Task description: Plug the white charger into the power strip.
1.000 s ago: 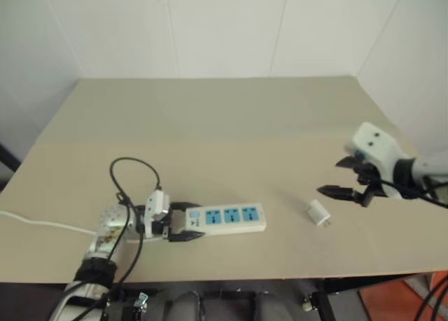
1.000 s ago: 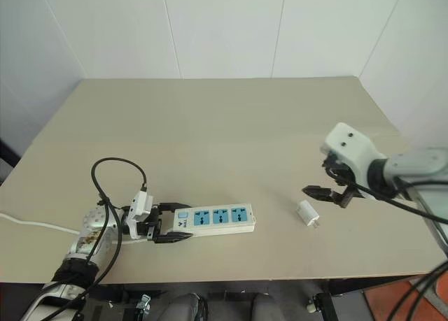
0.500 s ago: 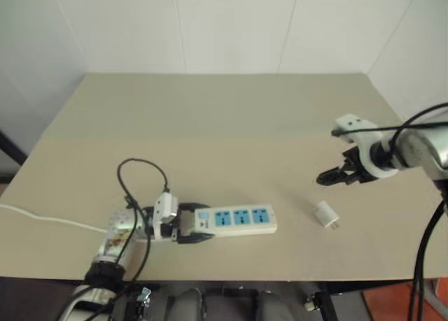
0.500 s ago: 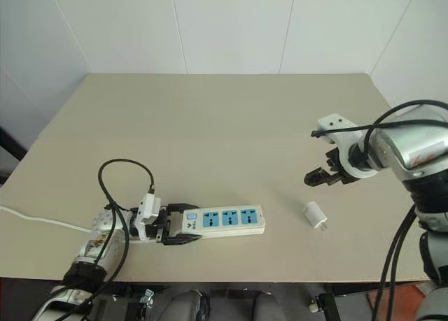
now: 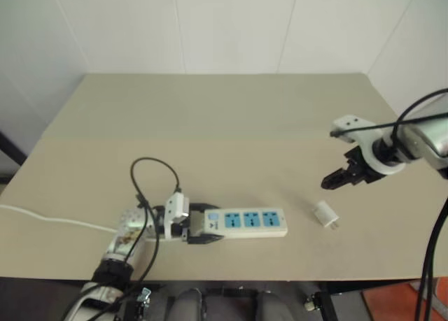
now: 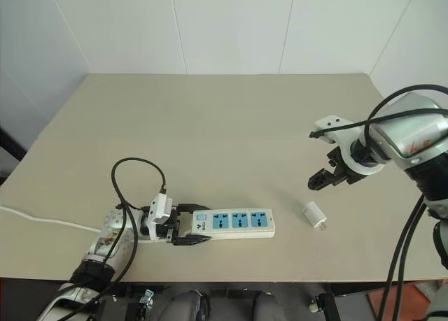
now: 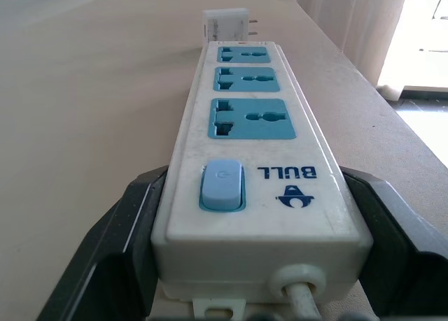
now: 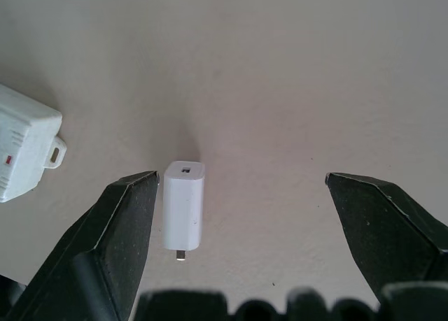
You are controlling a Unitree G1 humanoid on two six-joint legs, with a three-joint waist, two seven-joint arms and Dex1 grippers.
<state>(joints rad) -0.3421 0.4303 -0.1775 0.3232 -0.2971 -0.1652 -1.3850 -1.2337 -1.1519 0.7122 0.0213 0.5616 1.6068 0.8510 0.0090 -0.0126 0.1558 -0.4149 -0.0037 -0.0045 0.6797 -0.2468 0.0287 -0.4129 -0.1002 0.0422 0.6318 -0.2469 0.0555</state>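
White charger (image 8: pixel 183 204) lies loose below spread right pincer (image 8: pixel 238 216).

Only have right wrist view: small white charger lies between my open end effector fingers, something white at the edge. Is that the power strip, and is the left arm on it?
Observer: Yes, that is the long white power strip with three blue sockets. The left end effector clamps its switch end, one finger against each long side.
Operator: Sockets free?
Observer: All three are empty in the left wrist view.
Operator: Right end effector touching anything?
Observer: No. The right end effector hangs above the beige table, apart from the small white cube charger, which lies just past the strip's far end.
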